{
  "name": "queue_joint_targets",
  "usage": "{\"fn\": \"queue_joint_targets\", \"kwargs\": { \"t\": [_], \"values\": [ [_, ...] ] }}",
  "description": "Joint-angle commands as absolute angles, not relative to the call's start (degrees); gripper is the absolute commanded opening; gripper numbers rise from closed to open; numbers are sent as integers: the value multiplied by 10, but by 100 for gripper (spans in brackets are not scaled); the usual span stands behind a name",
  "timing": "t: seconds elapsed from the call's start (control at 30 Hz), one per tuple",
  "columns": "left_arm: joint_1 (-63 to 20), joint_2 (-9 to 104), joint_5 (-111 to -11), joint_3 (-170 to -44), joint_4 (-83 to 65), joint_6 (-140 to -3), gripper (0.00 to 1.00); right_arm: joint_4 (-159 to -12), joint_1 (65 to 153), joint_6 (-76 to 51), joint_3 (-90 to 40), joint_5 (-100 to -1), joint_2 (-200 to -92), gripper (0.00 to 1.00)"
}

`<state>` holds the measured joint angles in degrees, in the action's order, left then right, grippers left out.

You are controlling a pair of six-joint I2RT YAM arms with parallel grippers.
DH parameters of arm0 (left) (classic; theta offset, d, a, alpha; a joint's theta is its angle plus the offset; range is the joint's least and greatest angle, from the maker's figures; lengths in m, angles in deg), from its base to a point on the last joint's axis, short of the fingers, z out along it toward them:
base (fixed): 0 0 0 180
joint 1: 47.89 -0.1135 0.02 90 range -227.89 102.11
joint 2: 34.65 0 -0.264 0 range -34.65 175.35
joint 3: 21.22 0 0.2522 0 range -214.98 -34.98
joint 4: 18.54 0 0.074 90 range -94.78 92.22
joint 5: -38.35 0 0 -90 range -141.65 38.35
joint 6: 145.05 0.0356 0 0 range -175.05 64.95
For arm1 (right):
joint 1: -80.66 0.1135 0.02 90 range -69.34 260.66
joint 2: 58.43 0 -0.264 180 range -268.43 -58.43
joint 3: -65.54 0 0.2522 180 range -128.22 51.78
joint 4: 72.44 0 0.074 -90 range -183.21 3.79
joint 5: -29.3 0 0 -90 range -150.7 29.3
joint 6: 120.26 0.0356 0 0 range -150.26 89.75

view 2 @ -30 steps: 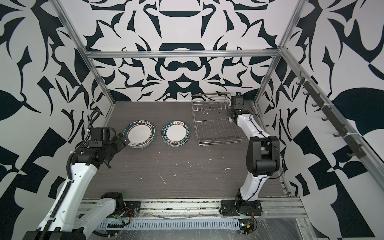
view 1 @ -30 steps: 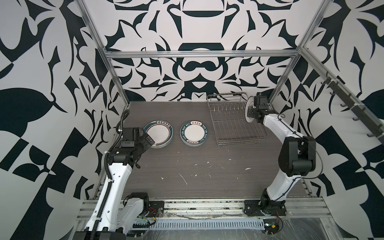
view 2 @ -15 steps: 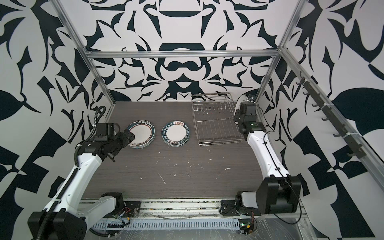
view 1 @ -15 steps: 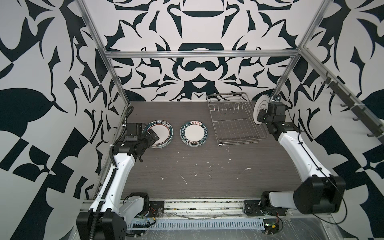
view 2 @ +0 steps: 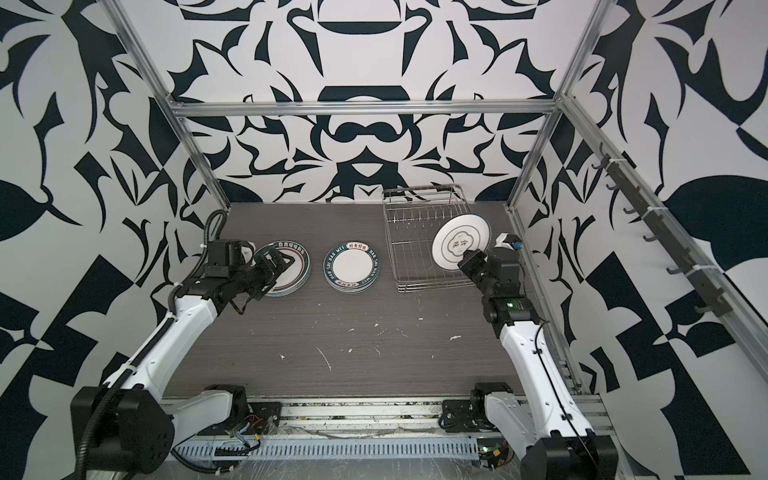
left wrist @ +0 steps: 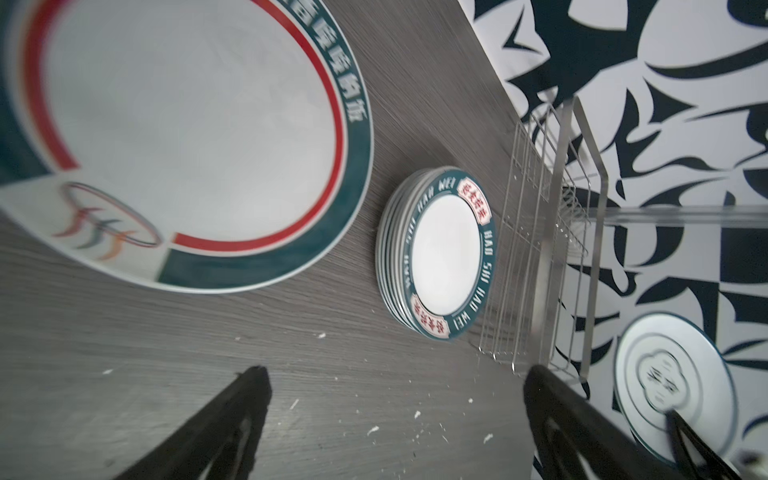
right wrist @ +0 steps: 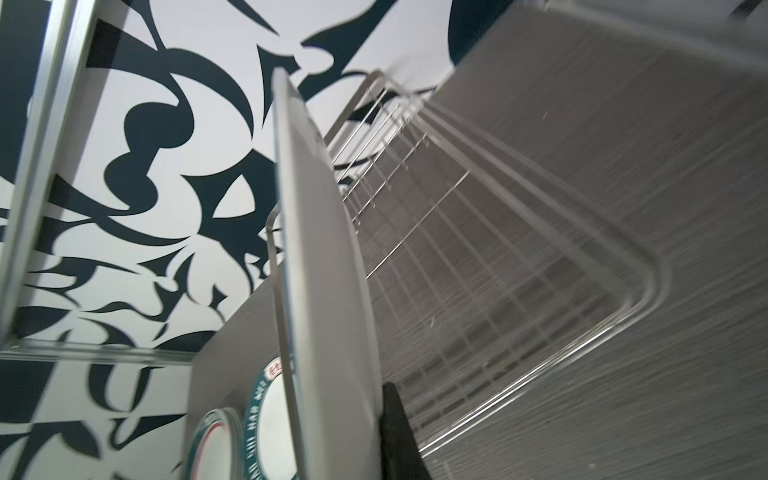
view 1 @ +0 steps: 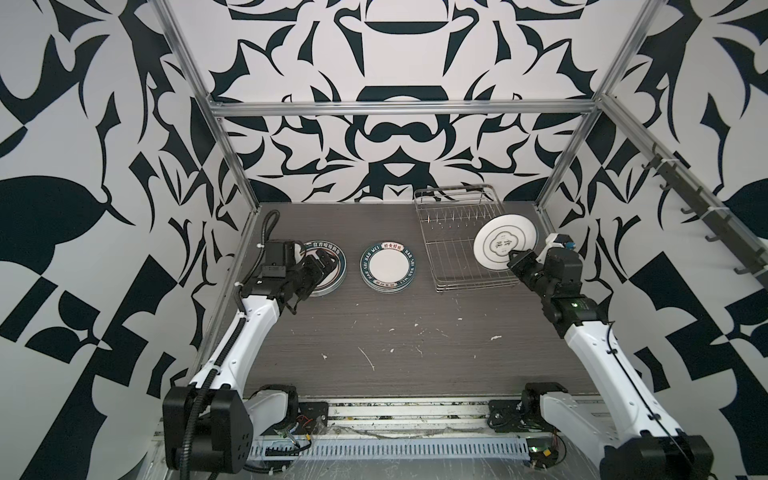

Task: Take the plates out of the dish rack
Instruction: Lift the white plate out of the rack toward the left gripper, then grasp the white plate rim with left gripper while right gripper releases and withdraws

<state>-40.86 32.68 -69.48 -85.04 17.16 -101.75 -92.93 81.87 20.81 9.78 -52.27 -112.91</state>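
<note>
1. The dark grey wood-grain tabletop (view 1: 415,332) is flecked white and boxed in by black-and-white patterned walls (view 1: 386,50).
2. My left gripper (view 1: 326,266), fingers spread wide, hovers over the large teal-rimmed plate stack (left wrist: 187,137).
3. The smaller teal-rimmed plate stack (view 1: 387,268) reads "HAO SHI HAO WEI".
4. The silver wire dish rack (view 1: 453,249) stands back right.
5. My right gripper (view 1: 515,262) clamps a white cloud-emblem plate (view 1: 505,241) above it.

The dark wooden table (view 1: 395,374) has little white bits (view 1: 494,337) on it. Black-and-white walls (view 1: 395,158) stand around it, with silver bars (view 1: 399,109).
</note>
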Motion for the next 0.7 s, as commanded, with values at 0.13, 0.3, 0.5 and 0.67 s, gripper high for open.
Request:
{"fn": "queue_joint_targets", "kwargs": {
  "t": [0.13, 0.3, 0.5, 0.67],
  "values": [
    [-357, 359, -749, -856, 77, -1052, 99, -743, 839, 410, 99, -294, -1198, 0],
    [-337, 379, -779, -853, 28, -1076, 99, -683, 934, 451, 61, -261, -1287, 0],
    [-333, 379, -810, -835, -23, -1108, 99, -636, 1057, 447, -4, -294, -1390, 0],
    [-334, 379, -816, -823, -30, -1113, 99, -596, 1109, 467, -34, -301, -1446, 0]
  ]
}}
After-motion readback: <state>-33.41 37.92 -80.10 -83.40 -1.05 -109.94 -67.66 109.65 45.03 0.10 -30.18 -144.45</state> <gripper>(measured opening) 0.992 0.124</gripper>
